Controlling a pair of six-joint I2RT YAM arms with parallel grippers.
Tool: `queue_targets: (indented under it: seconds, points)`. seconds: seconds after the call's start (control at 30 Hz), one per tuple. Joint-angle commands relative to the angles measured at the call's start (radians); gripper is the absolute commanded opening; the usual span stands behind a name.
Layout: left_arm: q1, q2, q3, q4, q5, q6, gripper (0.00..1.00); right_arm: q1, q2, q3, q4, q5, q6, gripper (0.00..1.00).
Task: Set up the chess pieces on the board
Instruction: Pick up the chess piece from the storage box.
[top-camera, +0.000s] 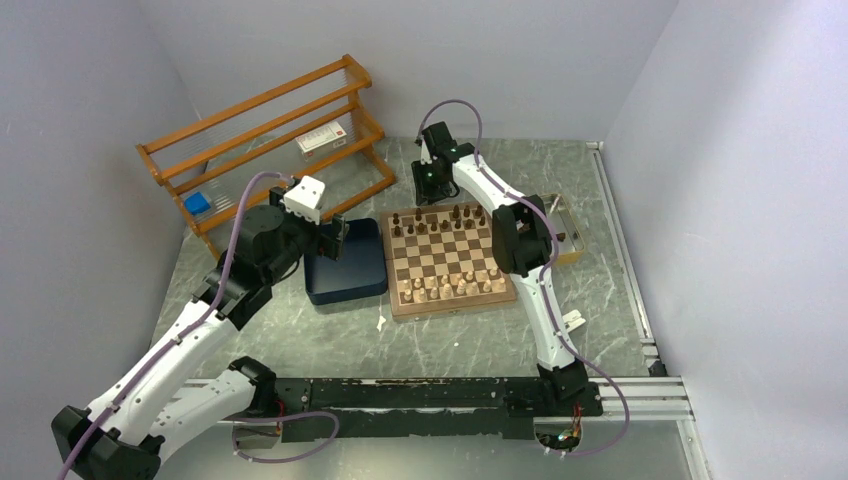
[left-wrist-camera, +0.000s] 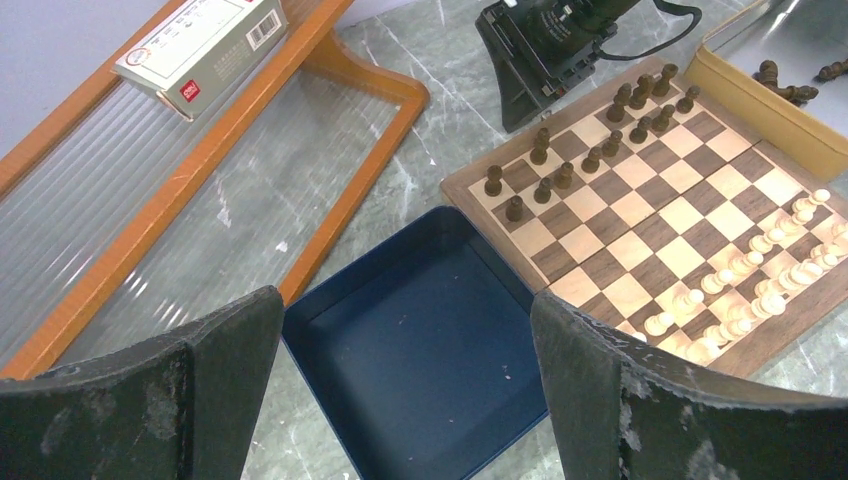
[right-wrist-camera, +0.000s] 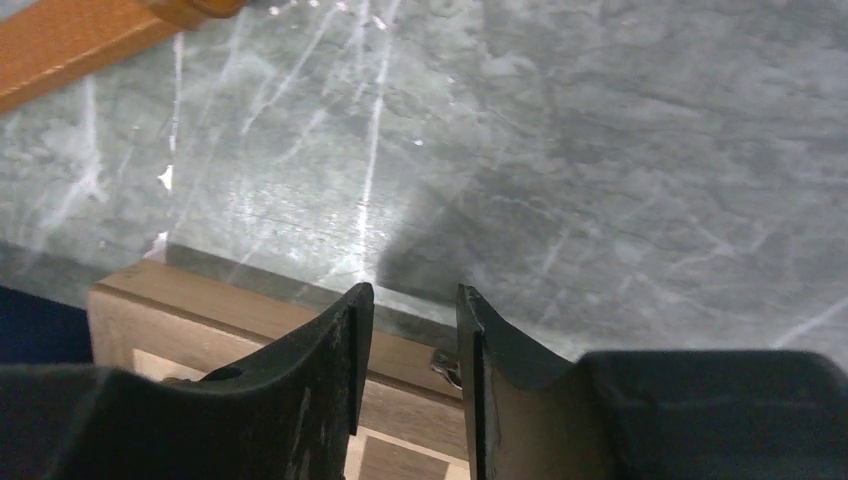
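**Dark chessmen going onto the far ranks**
Left gripper (left-wrist-camera: 405, 300) hangs wide over the blue tray (top-camera: 345, 282). On the board (top-camera: 455, 308), the dark chess pieces (top-camera: 450, 217) crowd the far rows. Beyond them the right gripper (right-wrist-camera: 415, 295), narrowly parted and empty, should lower each piece plumb and square-centred.

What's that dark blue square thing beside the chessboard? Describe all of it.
A shallow dark blue tray, square with rounded corners and a low rim, maybe painted metal or plastic. It lies flat on the marbled table, beside the chessboard. Inside, only pale specks show. The open left gripper hovers above it.
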Motion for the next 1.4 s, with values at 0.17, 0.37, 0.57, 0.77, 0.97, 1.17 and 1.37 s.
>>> queue_targets:
  seconds: [0.17,0.37,0.57,0.77,0.97,1.17,1.37]
  points:
    - [-0.004,0.012,0.004,0.003,-0.024,0.004,0.98,-0.012,0.032,0.053,0.050,-0.158,0.043,0.36]
    - [-0.004,0.026,0.000,0.005,-0.046,0.004,0.98,-0.046,-0.066,0.038,0.117,-0.123,0.066,0.41]
    - [-0.004,0.067,0.007,0.004,-0.041,-0.007,0.98,-0.133,-0.273,-0.133,0.169,-0.002,0.071,0.47]
    - [-0.005,0.053,0.004,0.019,-0.033,-0.033,0.98,-0.223,-0.503,-0.394,0.194,0.276,0.118,0.48]
    - [-0.057,0.035,0.012,0.001,-0.092,-0.082,0.98,-0.286,-0.654,-0.623,0.243,0.439,0.188,0.40]
    - [-0.085,0.018,0.000,-0.001,-0.126,-0.083,0.98,-0.314,-0.670,-0.806,0.340,0.466,0.187,0.37]
    - [-0.091,0.012,-0.008,0.003,-0.126,-0.075,0.98,-0.371,-0.618,-0.860,0.345,0.408,0.266,0.36]
